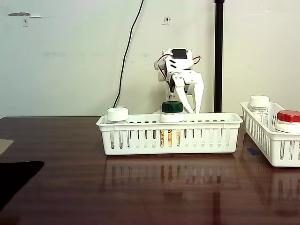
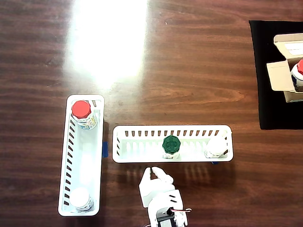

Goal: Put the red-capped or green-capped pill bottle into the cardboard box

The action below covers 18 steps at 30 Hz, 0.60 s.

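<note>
Red-capped pill bottle (image 2: 81, 111) stands upright at the 12 o'clock end of the long white slotted basket (image 2: 65, 161) on the left of the overhead view; in the fixed view the same bottle (image 1: 287, 120) sits in the basket (image 1: 262, 136) at the right edge. A white-capped bottle (image 2: 79, 197) stands at the 6 o'clock end of that basket, well apart from the red cap. Second white basket (image 2: 142, 133) lies crosswise at centre and holds a green-capped bottle (image 2: 171, 144) near its middle and another white-capped bottle (image 2: 216, 146) toward 3 o'clock. Cardboard box (image 2: 284, 71) rests on a black mat (image 2: 270, 104) at about 2 o'clock of the overhead view, flaps open, with a red-capped bottle (image 2: 298, 75) partly cut off by the frame edge inside it. White gripper (image 2: 152, 174) hovers at 6 o'clock of the central basket, just beside its near wall, above the dark wooden tabletop (image 2: 189, 71); fingers closed, nothing between them. In the fixed view the gripper (image 1: 193, 105) hangs behind the green cap.
</note>
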Motion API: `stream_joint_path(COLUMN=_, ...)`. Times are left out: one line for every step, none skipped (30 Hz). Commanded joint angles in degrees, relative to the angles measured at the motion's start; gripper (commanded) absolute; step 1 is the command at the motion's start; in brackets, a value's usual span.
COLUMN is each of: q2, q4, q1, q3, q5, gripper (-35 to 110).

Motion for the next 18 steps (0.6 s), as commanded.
stream_joint_path(q2=4.9, q4=3.0, q1=-4.8, q3=-0.1, q5=0.9, gripper=1)
stream_joint_path(q2=4.9, q4=6.0, q1=-5.1, q3=-0.1, q5=3.1, gripper=1)
stream_joint_path(q2=4.9, q4=11.6, q1=-5.4, q3=-0.1, q5=6.6, gripper=1)
stream_joint_path(q2=4.0, q4=14.5, q1=-5.8, q3=-0.1, q5=11.9, gripper=1)
stream_joint_path(q2=3.7, q4=14.5, q1=-6.0, q3=-0.1, q5=12.4, gripper=1)
stream_joint_path(q2=4.3, q4=14.5, q1=-6.0, q3=-0.1, q5=10.4, gripper=1)
stream_joint_path(q2=4.9, q4=14.5, q1=-5.9, q3=-0.1, q5=7.4, gripper=0)
stream_joint_path(q2=4.8, q4=14.5, q1=-5.6, q3=-0.1, q5=4.4, gripper=1)
stream_joint_path(q2=4.7, q4=14.5, q1=-5.4, q3=-0.1, q5=0.5, gripper=1)
stream_joint_path(q2=4.8, q4=14.5, q1=-5.3, q3=-0.1, q5=-3.3, gripper=1)
stream_joint_path(q2=4.8, q4=14.5, q1=-5.3, q3=-0.1, q5=-6.9, gripper=1)
stream_joint_path(q2=4.8, q4=14.5, q1=-5.2, q3=-0.1, q5=-10.4, gripper=1)
stream_joint_path(q2=4.8, q4=14.5, q1=-5.2, q3=-0.1, q5=-13.6, gripper=1)
stream_joint_path(q2=4.8, q4=14.5, q1=-5.2, q3=-0.1, q5=-16.8, gripper=1)
stream_joint_path(q2=4.8, q4=14.5, q1=-5.2, q3=-0.1, q5=-19.4, gripper=1)
stream_joint_path(q2=4.8, q4=14.5, q1=-5.2, q3=-0.1, q5=-21.7, gripper=1)
stream_joint_path(q2=4.8, q4=14.5, q1=-5.2, q3=-0.1, q5=-23.8, gripper=1)
stream_joint_path(q2=4.8, q4=14.5, q1=-5.2, q3=-0.1, q5=-25.6, gripper=1)
